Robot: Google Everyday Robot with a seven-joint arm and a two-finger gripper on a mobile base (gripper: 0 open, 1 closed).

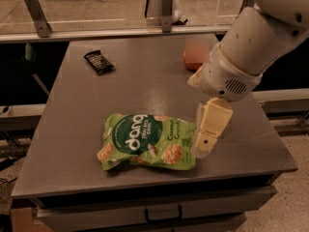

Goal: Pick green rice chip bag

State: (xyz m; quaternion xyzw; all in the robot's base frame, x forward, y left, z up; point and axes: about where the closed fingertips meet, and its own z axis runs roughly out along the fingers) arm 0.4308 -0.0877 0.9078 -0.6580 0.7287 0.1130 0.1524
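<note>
Green rice chip bag (147,141) flat on the grey table (145,91), near its 6 o'clock edge, label up. Gripper (205,141) pointing down just beside the bag's 3 o'clock end; fingers wide apart. Small black wrapper (99,62) at 11 o'clock from the bag, well apart. Red apple (192,59) at 1 o'clock, partly hidden behind the bulky white arm (251,42). Nothing between gripper and bag.

Dim, warm light; dull sheen on grey metal table (145,81). Brightest: cream two-finger gripper (203,143), just right of light-green crinkly chip bag (145,141). Round red apple (194,58) blurred.
</note>
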